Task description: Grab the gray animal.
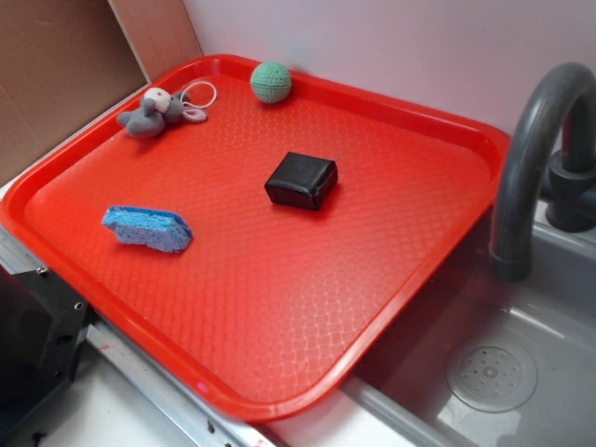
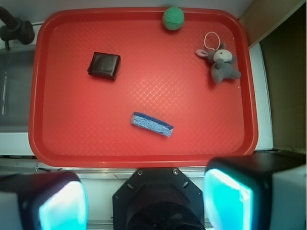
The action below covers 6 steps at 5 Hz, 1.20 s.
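Gripper (image 2: 144, 199) high above tray (image 2: 144, 160) near edge, jaws spread wide, holding nothing. Gray animal (image 2: 223, 64) in far corner, close to rim, cord loops (image 2: 211, 40) beside it. Risks: finger hits rim, snags cords, soft toy squirts out; green ball (image 2: 173, 18) nearby, wrong-pick chance low.

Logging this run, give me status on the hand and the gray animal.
Hand open, empty, hanging off the tray's near edge. Gray animal lying untouched in a far corner, cord loops beside it. Green ball nearby but apart; path clear.
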### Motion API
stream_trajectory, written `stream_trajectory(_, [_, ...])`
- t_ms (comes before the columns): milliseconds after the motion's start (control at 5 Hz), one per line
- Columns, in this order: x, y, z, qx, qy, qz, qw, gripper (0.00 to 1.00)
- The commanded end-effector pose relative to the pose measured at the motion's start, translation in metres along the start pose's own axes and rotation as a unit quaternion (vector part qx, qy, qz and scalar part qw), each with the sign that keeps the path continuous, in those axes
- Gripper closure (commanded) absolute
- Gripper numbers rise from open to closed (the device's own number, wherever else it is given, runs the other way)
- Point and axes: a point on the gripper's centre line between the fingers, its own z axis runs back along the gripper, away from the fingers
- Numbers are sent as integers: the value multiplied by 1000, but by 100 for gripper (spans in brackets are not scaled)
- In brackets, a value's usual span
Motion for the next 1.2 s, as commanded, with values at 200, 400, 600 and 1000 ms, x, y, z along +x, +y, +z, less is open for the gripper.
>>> stream_trajectory(200, [20, 26, -19, 42, -23, -7, 999, 0])
stream_trajectory(400, [48, 63, -47, 71, -32, -28, 997, 0])
stream_trajectory(600, [68, 94, -70, 89, -24, -35, 995, 0])
stream_trajectory(1000, [105, 160, -128, 118, 3, 4, 993, 0])
